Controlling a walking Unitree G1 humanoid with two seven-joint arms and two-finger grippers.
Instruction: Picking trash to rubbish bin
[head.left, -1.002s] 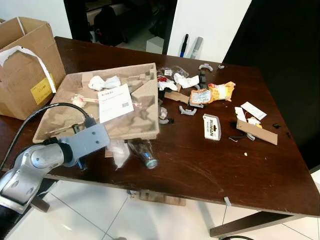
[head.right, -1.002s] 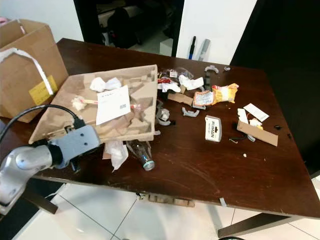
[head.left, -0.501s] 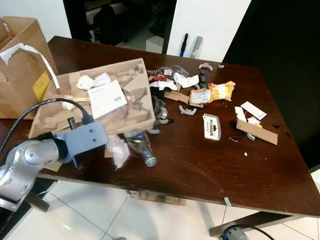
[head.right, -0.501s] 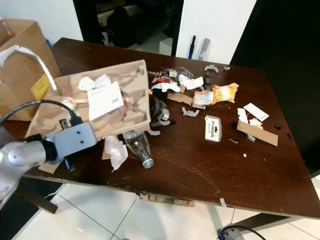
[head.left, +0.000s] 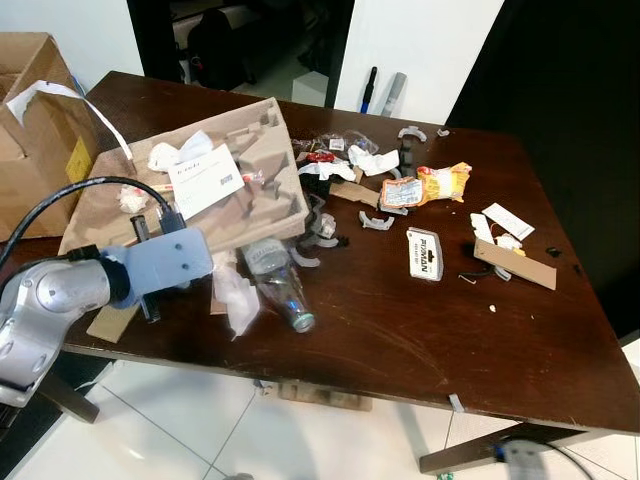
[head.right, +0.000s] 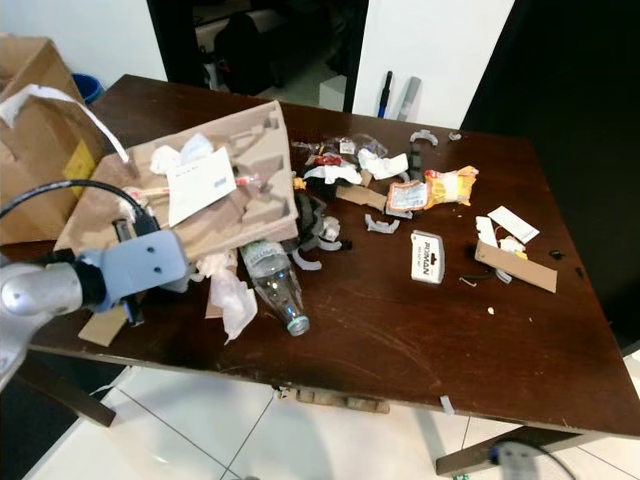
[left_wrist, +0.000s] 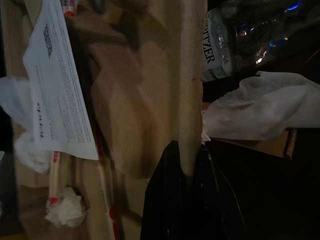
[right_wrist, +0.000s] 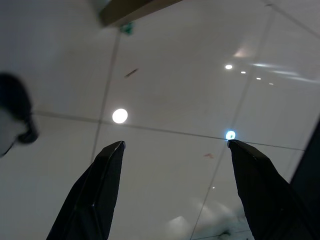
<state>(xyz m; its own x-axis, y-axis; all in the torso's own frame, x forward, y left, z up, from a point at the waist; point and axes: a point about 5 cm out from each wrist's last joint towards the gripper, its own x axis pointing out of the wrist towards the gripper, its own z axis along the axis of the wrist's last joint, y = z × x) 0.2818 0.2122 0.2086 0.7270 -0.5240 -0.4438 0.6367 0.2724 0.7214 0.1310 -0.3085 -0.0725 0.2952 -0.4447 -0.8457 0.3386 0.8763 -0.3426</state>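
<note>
Cardboard tray (head.left: 250, 170) being pinched at its near edge by left hand (left_wrist: 187, 172), tilted on surface (head.left: 400, 320), right hand (right_wrist: 175, 190) being held spread over floor.

Brown pulp tray (head.left: 255, 165) tilted on table edge, holding paper, crumpled tissues

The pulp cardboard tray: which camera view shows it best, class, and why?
The left eye view: the whole pulp cardboard tray shows, tilted up on the table. The right eye view shows it much the same. The left wrist view shows a dim close-up of its edge pinched in the left hand.
</note>
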